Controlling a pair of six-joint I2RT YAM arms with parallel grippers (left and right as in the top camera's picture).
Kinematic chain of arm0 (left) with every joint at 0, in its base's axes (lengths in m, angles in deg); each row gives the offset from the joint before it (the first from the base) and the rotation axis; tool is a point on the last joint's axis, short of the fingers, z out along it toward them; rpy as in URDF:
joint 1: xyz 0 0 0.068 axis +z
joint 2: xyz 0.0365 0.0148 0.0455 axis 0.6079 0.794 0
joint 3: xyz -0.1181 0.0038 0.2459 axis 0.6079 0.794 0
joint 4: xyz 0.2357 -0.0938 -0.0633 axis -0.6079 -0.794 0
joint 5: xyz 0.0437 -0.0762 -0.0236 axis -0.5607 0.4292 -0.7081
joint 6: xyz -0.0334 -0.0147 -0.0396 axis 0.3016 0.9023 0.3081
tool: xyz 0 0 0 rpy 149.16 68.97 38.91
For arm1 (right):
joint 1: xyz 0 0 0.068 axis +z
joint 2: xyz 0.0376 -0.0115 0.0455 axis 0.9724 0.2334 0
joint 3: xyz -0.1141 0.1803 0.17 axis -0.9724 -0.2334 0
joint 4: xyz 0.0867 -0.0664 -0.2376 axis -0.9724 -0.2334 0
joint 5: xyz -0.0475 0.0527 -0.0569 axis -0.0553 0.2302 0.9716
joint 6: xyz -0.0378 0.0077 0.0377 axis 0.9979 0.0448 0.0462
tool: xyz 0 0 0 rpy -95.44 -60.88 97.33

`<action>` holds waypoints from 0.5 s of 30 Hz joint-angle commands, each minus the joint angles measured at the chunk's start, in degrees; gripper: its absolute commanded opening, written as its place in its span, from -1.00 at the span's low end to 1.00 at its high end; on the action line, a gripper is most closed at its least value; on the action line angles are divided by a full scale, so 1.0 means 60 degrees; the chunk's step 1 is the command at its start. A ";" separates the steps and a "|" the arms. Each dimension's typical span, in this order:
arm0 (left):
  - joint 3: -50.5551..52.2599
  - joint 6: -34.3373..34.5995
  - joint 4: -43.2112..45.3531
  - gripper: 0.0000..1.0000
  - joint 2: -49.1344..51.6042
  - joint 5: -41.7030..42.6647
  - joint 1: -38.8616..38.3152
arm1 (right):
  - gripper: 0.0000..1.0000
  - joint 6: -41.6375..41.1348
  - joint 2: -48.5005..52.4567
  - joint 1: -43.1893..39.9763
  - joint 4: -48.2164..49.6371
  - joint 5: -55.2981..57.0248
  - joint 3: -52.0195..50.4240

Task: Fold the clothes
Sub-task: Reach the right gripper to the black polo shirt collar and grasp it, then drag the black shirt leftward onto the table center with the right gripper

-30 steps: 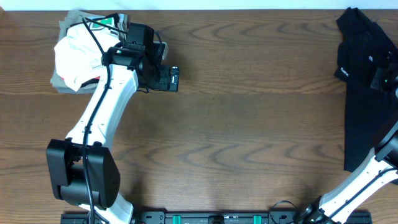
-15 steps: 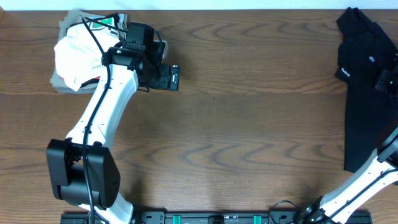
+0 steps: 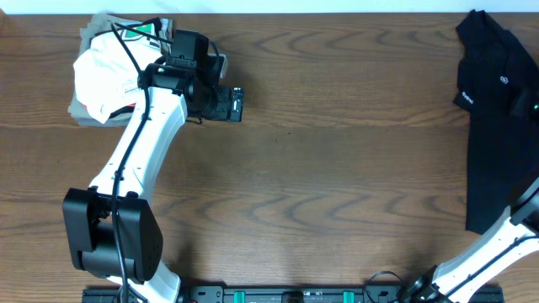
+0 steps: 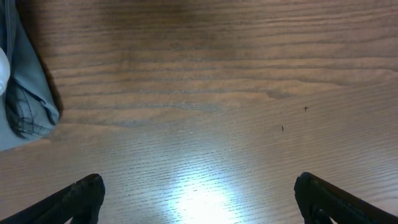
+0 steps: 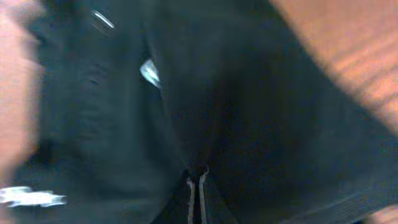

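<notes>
Overhead: black shirt (image 3: 493, 126) lies at the far right corner of the bench (image 3: 337, 194). Its long axis runs down the right edge toward the near side. Right arm (image 3: 497, 244) comes up from the near right corner, and the right jaws sit on the shirt's far end, close to the right edge. Left arm (image 3: 139, 160) is well apart, by the white garment (image 3: 101, 71) in the far left corner, so the right arm is clearly nearer.

Left wrist: left jaws wide, nothing between them, bare bench below. Grey garment (image 4: 25, 99) at the left of the view.

Right wrist: blurred. Right jaws closed tip to tip, pinching a fold of black shirt. Fabric fills the view, with a white logo mark (image 5: 149, 71) beyond the tips. My read: open bench lies leftward, across the shirt's long axis, so the pull goes that way.
</notes>
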 commanded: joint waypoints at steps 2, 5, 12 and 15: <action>-0.0189 -0.0080 0.0095 0.99 0.0058 -0.0015 0.0015 | -0.97 -0.0674 -0.1687 0.0641 -0.0197 -0.1537 0.0215; -0.0208 -0.0080 0.0109 0.99 -0.0004 -0.0015 0.0018 | -0.97 -0.1031 -0.2204 0.1271 -0.0408 -0.1759 0.0215; -0.0215 -0.0087 -0.0029 0.98 -0.0601 -0.0018 0.0106 | -0.98 -0.1690 -0.2590 0.3654 -0.0871 -0.1763 0.0211; -0.0215 -0.0084 -0.0193 0.99 -0.1064 -0.0018 0.0346 | -0.97 -0.1858 -0.2572 0.4863 -0.0896 -0.1752 0.0211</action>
